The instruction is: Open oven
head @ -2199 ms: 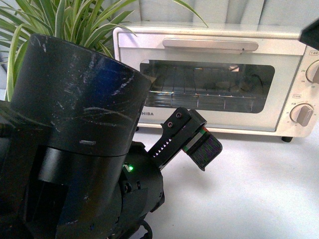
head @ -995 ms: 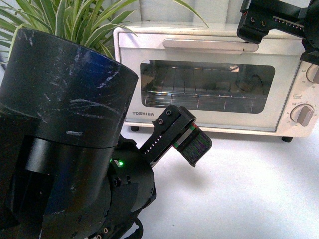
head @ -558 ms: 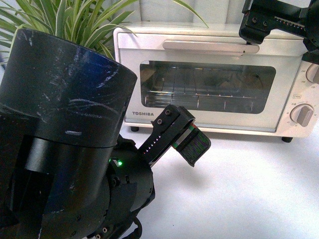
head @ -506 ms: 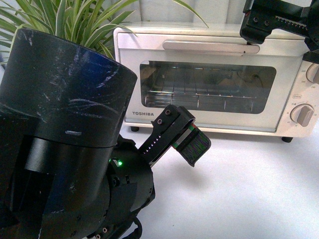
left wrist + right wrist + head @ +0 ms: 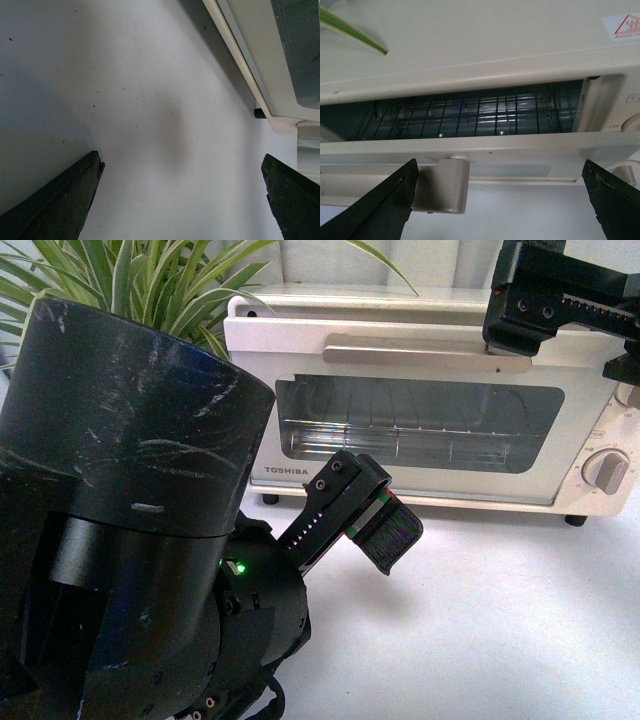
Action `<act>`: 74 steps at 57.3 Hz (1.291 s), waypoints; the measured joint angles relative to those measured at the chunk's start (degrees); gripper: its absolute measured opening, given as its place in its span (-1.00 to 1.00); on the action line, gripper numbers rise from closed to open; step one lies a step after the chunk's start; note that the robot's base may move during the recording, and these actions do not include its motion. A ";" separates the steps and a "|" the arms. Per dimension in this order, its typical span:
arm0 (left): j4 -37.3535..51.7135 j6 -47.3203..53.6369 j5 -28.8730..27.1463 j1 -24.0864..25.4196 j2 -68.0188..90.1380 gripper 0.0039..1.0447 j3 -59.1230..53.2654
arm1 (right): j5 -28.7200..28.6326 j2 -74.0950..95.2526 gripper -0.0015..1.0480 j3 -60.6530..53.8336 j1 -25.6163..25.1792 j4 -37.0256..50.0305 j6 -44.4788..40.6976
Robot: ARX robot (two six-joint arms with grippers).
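The cream-white TOSHIBA oven (image 5: pixel 420 430) stands at the back of the white table. Its glass door is tilted out a little at the top, with the silver bar handle (image 5: pixel 425 348) across it. My right gripper (image 5: pixel 570 335) is open at the handle's right end, above the door's top edge. In the right wrist view its dark fingers (image 5: pixel 380 210) straddle the door top, one beside the handle's end post (image 5: pixel 442 185). The wire rack (image 5: pixel 470 112) shows through the gap. My left gripper (image 5: pixel 385 530) is open and empty, low in front of the oven.
A leafy green plant (image 5: pixel 120 280) stands left of the oven. My left arm's black body (image 5: pixel 130 490) fills the near left. Two knobs (image 5: pixel 607 470) sit on the oven's right side. In the left wrist view the oven's bottom edge (image 5: pixel 250 60) and a black foot (image 5: pixel 260 113) lie above white tabletop.
The right gripper came in from the upper right to the handle's right end. The door's top edge has swung out from the oven a little. The left arm has barely moved.
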 joint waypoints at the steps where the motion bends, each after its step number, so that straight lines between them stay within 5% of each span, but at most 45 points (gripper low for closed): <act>1: 0.00 -0.02 0.00 0.00 0.00 0.88 0.00 | -0.15 -0.15 0.82 -0.26 0.02 0.11 -0.09; 46: -0.09 1.01 -0.09 0.28 -0.50 0.88 -0.76 | -7.72 -8.87 0.82 -17.46 1.55 4.85 -3.54; 74: -2.95 8.52 -2.49 1.40 -2.80 0.88 -2.23 | -12.87 -27.69 0.82 -24.65 -4.52 0.79 -1.60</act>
